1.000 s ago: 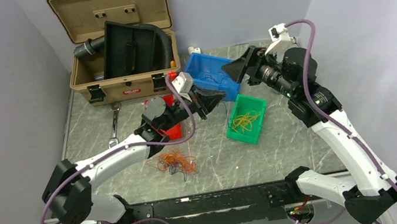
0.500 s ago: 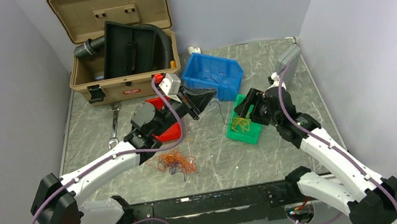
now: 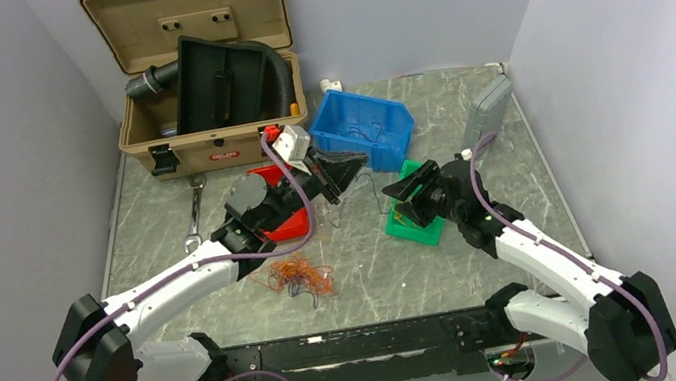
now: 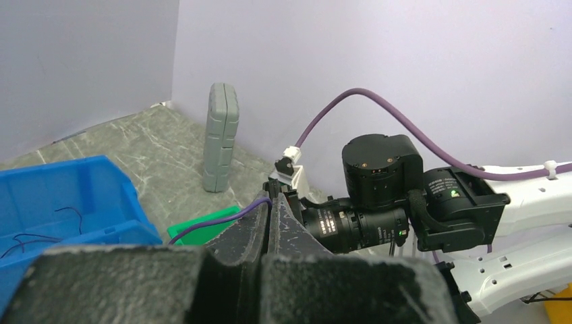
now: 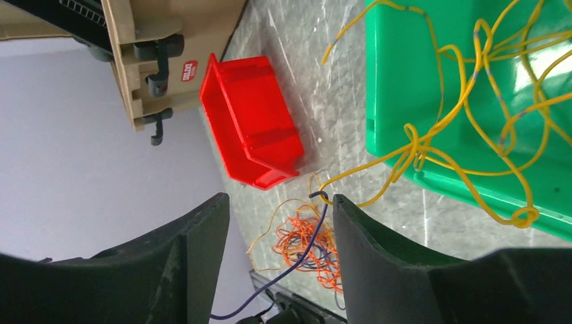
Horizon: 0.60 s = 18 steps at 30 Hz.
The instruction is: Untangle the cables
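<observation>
A tangle of orange and dark cables (image 3: 301, 277) lies on the table near the front; it also shows in the right wrist view (image 5: 311, 244). Yellow cables (image 5: 472, 101) lie in the green bin (image 3: 417, 224), one strand trailing over its rim. My left gripper (image 3: 343, 170) is shut on a thin purple wire (image 4: 216, 226), held above the table between the red and green bins. That wire (image 5: 297, 260) runs between my right gripper's open fingers and hooks a yellow strand. My right gripper (image 3: 407, 191) hovers at the green bin's left edge, open and empty (image 5: 280, 202).
A red bin (image 3: 287, 224) sits under my left arm. A blue bin (image 3: 360, 126) with a few dark wires stands behind. A tan toolbox (image 3: 213, 128) with a black hose is at back left, a wrench (image 3: 194, 212) beside it, and a grey case (image 3: 488, 107) at back right.
My right arm has come almost straight down to the green bin's left edge. My left gripper moved slightly back-left early on, then held still with the wire.
</observation>
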Each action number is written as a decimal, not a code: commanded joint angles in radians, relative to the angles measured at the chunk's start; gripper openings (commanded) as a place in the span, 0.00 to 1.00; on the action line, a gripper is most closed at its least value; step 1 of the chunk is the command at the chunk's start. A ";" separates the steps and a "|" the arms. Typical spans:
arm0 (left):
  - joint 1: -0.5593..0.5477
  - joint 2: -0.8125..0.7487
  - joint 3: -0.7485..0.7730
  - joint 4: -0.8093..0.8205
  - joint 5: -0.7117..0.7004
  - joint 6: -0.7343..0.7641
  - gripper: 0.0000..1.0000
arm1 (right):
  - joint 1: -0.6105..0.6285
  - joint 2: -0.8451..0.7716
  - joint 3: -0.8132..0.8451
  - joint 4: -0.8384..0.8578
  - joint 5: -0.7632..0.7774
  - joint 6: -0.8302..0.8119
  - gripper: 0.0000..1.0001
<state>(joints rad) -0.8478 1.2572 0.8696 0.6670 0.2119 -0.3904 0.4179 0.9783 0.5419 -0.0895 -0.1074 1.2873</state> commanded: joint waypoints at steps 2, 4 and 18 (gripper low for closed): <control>-0.003 -0.007 0.007 0.025 0.001 -0.013 0.00 | 0.023 0.032 -0.031 0.137 -0.029 0.138 0.58; -0.002 -0.005 0.014 0.016 0.002 -0.012 0.00 | 0.037 0.034 -0.025 0.114 -0.003 0.146 0.57; -0.002 -0.007 0.021 -0.007 -0.006 0.004 0.00 | 0.060 -0.140 -0.021 -0.139 0.161 0.130 0.49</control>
<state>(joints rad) -0.8478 1.2575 0.8700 0.6411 0.2115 -0.3870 0.4732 0.9264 0.5053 -0.1661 -0.0242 1.4158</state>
